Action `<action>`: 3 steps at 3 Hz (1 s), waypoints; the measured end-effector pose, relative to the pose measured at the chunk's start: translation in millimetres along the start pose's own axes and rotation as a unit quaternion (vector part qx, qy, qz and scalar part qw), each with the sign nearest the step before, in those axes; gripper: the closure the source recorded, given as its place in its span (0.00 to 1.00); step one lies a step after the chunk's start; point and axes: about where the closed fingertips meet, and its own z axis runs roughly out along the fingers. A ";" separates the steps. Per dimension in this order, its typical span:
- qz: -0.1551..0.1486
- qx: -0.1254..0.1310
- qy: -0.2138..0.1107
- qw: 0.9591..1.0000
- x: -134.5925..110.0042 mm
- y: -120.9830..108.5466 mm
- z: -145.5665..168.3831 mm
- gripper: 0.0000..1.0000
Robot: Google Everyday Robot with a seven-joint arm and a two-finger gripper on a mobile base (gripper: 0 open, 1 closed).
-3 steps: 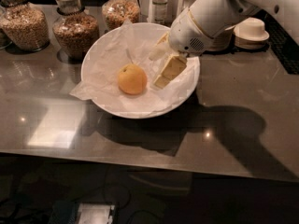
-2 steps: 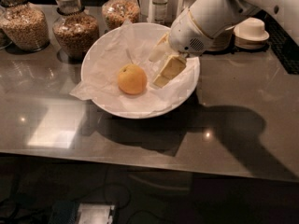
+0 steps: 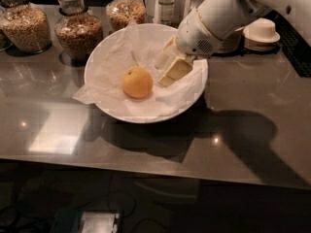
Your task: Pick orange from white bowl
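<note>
The orange (image 3: 137, 82) lies in the white bowl (image 3: 107, 107), left of centre on the crinkled white paper lining. My gripper (image 3: 164, 72) reaches down into the bowl from the upper right. Its pale fingers (image 3: 176, 70) sit just to the right of the orange, a short gap away and not around it. The fingers stand apart with nothing between them. The white arm covers the bowl's far right rim.
Three glass jars of grains (image 3: 77, 30) stand behind the bowl at the left, with a bottle (image 3: 166, 4) behind it. Small stacked off-white bowls (image 3: 261, 33) sit at the back right. The grey counter's front edge (image 3: 155, 166) runs across below.
</note>
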 end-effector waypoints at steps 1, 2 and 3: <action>0.009 0.014 0.020 1.000 9.1 -3.3 17.1 0.67; 0.018 0.029 0.060 0.998 10.9 -13.3 40.5 0.50; 0.016 0.060 0.110 0.992 -3.3 -22.0 56.2 0.28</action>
